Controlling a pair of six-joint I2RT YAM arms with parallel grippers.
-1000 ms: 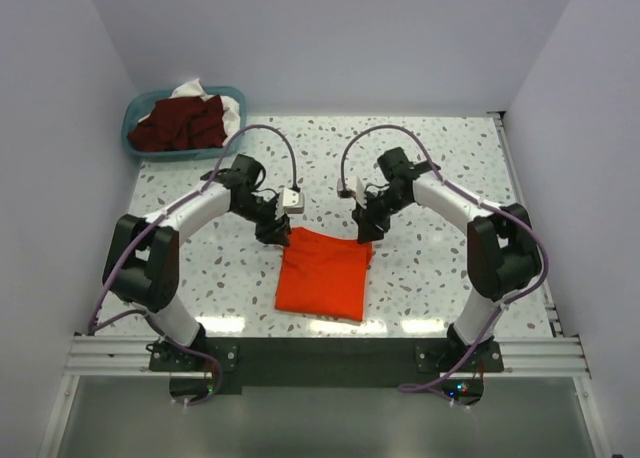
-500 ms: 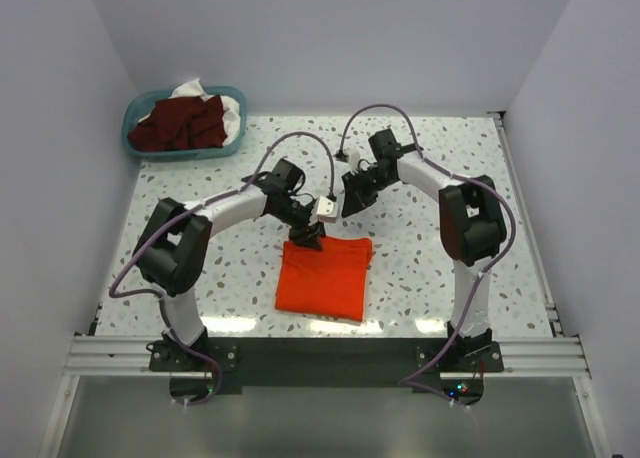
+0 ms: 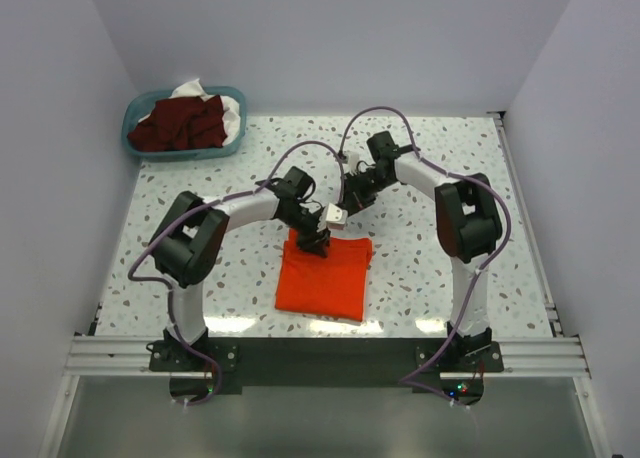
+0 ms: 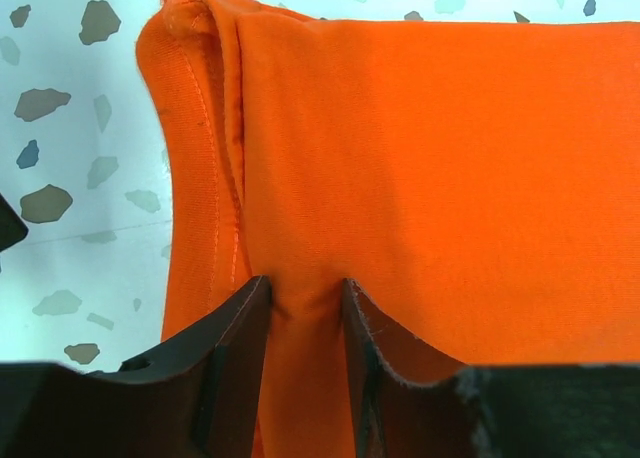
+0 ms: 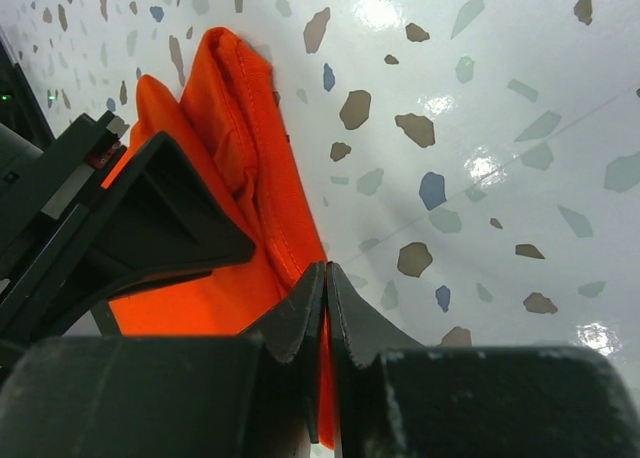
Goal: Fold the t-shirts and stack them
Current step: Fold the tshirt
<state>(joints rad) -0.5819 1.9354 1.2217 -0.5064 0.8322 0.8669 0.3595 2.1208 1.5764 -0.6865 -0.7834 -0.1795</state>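
The bright orange-red t-shirt (image 3: 323,278) lies folded into a rectangle on the speckled table, in front of both arms. My left gripper (image 3: 314,241) is down on the middle of its far edge. In the left wrist view the left gripper (image 4: 298,283) is open, its fingertips (image 4: 250,313) pressing into the t-shirt (image 4: 440,158) with a low ridge of cloth between them. My right gripper (image 3: 350,200) hovers just beyond the middle of the far edge, shut on nothing. Its tips (image 5: 326,268) sit beside the shirt's hemmed edge (image 5: 250,148).
A teal basket (image 3: 132,138) at the far left corner holds dark maroon t-shirts (image 3: 180,123) and some white cloth (image 3: 228,106). White walls close in the table on three sides. The left arm's black gripper body (image 5: 150,208) fills the left of the right wrist view.
My left gripper slid from the shirt's far left corner to the middle of its far edge. My right gripper left the far right corner, pulled back and shut. The shirt stayed in place.
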